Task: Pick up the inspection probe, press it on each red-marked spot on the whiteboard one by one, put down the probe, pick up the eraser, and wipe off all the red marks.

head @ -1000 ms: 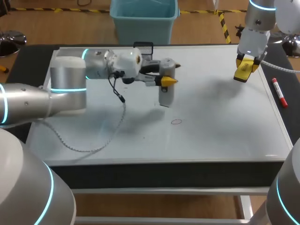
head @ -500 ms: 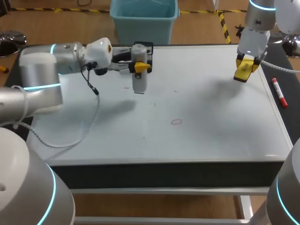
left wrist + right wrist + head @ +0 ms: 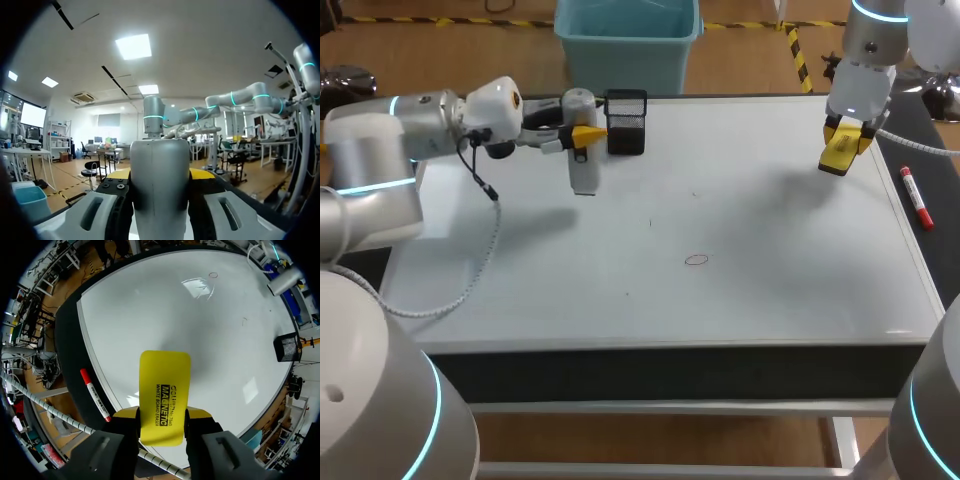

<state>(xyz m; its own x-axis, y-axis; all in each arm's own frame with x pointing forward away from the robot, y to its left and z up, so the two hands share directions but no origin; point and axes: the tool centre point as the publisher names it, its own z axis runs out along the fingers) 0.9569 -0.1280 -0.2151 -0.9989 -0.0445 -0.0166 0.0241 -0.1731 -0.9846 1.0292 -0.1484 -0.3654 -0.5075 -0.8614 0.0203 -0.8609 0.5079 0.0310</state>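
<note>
Seen from above, a whiteboard [image 3: 770, 280] covers the table. The left arm comes in from the left side and reaches along the far edge. The left gripper [image 3: 582, 133] is clamped on the inspection probe [image 3: 583, 165], a grey cylinder held roughly upright, with one yellow-tipped finger pressing it from each side. The left wrist view confirms this, as the probe fills the gap between the two fingers. The probe's lower end is up in the air, well clear of the board. Just beside the probe, at the far edge, stands a black mesh holder [image 3: 626, 123].

The right gripper [image 3: 842, 150] hangs above the board's far right corner, well apart from the left one. Its fingers are closed on the yellow eraser [image 3: 164, 390], which sticks out ahead of them, its flat face towards the wrist camera.

A small red mark [image 3: 696, 260], a drawn ring, sits near the middle of the board, apart from both grippers. A red marker pen [image 3: 917, 198] lies on the dark strip along the board's right edge
</note>
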